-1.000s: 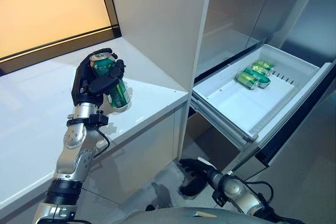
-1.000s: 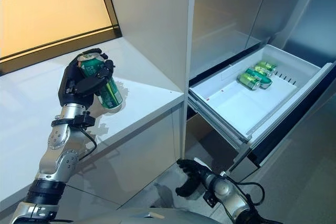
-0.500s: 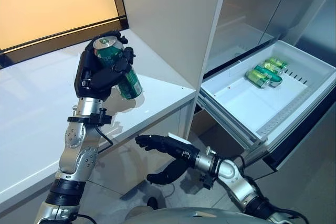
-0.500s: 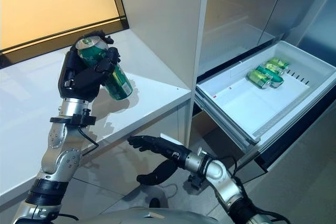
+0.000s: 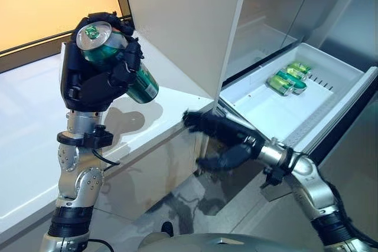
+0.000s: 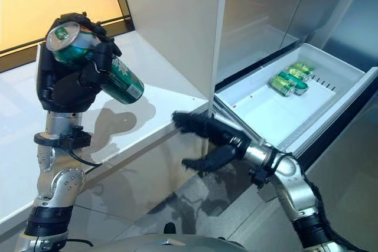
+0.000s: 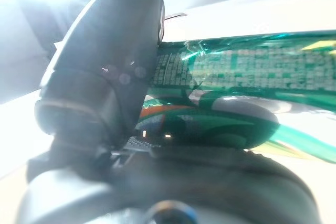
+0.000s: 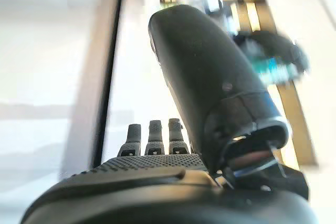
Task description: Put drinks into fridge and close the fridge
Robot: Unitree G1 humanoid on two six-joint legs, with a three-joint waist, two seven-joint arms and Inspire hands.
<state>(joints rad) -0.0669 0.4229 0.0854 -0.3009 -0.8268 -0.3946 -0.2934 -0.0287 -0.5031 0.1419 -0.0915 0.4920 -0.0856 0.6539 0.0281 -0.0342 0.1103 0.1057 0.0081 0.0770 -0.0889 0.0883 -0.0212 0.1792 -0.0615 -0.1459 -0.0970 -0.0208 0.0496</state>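
My left hand (image 5: 88,84) is shut on a green can (image 5: 121,66) and holds it tilted, high above the white counter (image 5: 35,140). The can also shows close up in the left wrist view (image 7: 247,72), with the thumb (image 7: 100,77) across it. My right hand (image 5: 224,140) is open and empty, fingers straight, at the counter's front corner beside the fridge drawer. The white fridge drawer (image 5: 260,110) stands pulled open at the right, with green cans (image 5: 286,81) lying at its far end.
A tall white cabinet panel (image 5: 183,22) rises between the counter and the fridge. Steel fridge doors (image 5: 277,4) stand above the drawer. A dark-framed window (image 5: 53,4) runs behind the counter. Grey floor lies below the drawer.
My left hand has lifted the green can higher, off the counter. My right hand has risen from near the floor to the counter's front corner, its fingers spread open.
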